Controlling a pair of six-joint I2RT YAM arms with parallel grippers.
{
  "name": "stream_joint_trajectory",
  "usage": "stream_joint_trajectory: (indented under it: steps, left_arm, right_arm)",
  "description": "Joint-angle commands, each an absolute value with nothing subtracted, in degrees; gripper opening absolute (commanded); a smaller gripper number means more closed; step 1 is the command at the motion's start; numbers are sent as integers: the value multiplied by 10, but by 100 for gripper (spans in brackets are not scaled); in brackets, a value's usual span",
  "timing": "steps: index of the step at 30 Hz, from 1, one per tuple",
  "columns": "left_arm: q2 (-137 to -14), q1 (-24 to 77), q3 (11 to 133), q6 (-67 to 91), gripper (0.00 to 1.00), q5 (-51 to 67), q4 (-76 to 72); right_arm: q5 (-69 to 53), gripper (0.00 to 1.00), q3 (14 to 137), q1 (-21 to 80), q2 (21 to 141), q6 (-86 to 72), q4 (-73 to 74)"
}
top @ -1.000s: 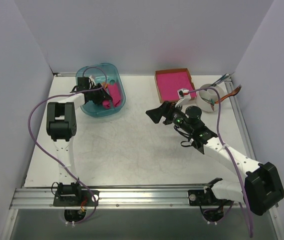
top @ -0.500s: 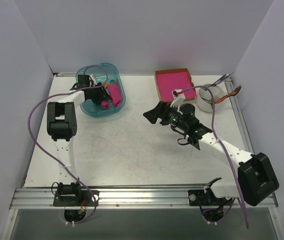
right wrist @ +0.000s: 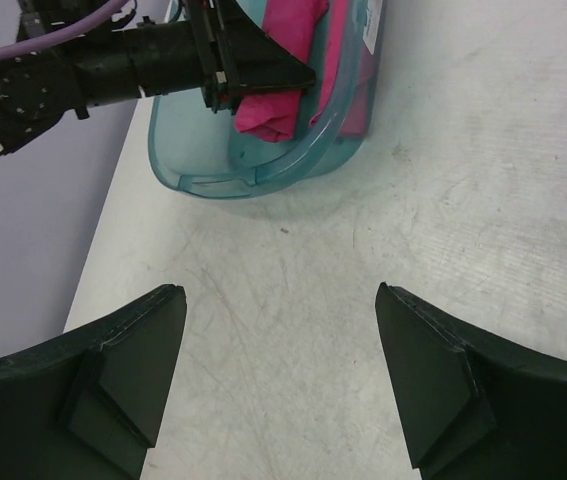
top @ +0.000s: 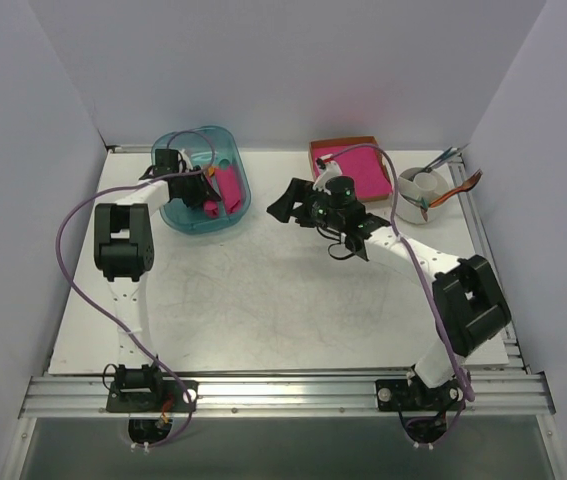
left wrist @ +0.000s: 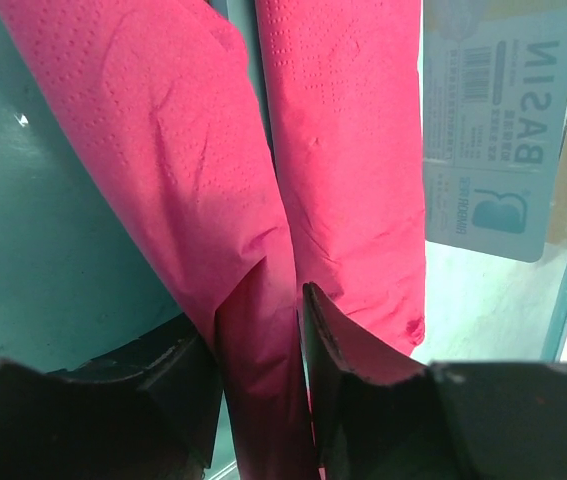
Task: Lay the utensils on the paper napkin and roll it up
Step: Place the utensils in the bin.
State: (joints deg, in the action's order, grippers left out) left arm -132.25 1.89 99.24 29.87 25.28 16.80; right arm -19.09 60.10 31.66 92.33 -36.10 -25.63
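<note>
- The left gripper (left wrist: 253, 338) is inside a clear teal basin (right wrist: 263, 178) at the far left of the surface (top: 263, 300).
- Its two dark fingers (left wrist: 348, 375) are pinching the lower end of a napkin roll (left wrist: 173, 170) made of bright pink paper. One finger presses on each side of it.
- A second roll (left wrist: 348, 160) of the same pink paper lies just beside the held one in the basin, on its right in the left wrist view. The two run almost parallel.
- Whether a fork or spoon sits inside either roll cannot be told, since only paper shows.
- A pale label (left wrist: 503, 120) printed with the word BASIN is stuck to the basin wall past the second roll.
- The right gripper (right wrist: 278, 300) is above bare surface, just to the right of the basin and pointing toward it. Its fingers (right wrist: 123, 370) are spread wide, with nothing between them.
- A cardboard box (top: 363, 160) holding a stack of pink sheets sits at the far side of the surface, and the right arm crosses over part of it.
- A white cup (top: 418, 185) stands at the far right, with cutlery (top: 451, 155) sticking out of it.
</note>
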Motion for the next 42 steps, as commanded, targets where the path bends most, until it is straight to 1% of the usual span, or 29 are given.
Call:
stream_joint_trajectory:
  steps: [1,4,7,10,13,21,26,30,32,34,35,37,38,42]
  left_arm:
    - [-1348,19,984,305,43,233,187]
    - [-1346,21,968,317,44,240,163]
    - [-1342,22,956,316,50,239,146]
    - [-1345,21,948,314,54,245,136]
    - [-1351,21,946,323,53,253,127]
    - [-1355,23,951,323,49,249,132]
    - [-1352,23,954,314,54,243,141]
    - [-1351,23,951,315,55,236,144]
    - [-1349,24,951,316,56,234,143]
    - [-1348,24,949,316,58,232,142]
    - [-1347,24,947,316,59,229,142]
    - [-1345,24,943,317,59,229,139]
    - [-1344,23,940,319,59,229,138]
    - [-1338,22,927,325,61,229,123]
  right_arm:
    - [-168,78,655,332,963,-371,-232]
    - [-165,77,678,340,1001,-381,-242]
    - [-163,77,692,345,1032,-389,-252]
    - [-157,77,733,351,1070,-392,-244]
    - [-139,77,787,358,1109,-388,-216]
    - [-102,79,873,363,1194,-414,-200]
    - [-92,79,913,364,1237,-424,-200]
    - [-86,77,947,365,1267,-429,-199]
    - [-80,74,955,365,1277,-435,-205]
    - [-80,69,964,366,1288,-438,-210]
    - [-82,64,974,366,1293,-441,-208]
    - [-84,60,977,365,1303,-445,-212]
    - [-85,54,976,366,1305,-446,-216]
    - [-74,44,966,373,1305,-451,-229]
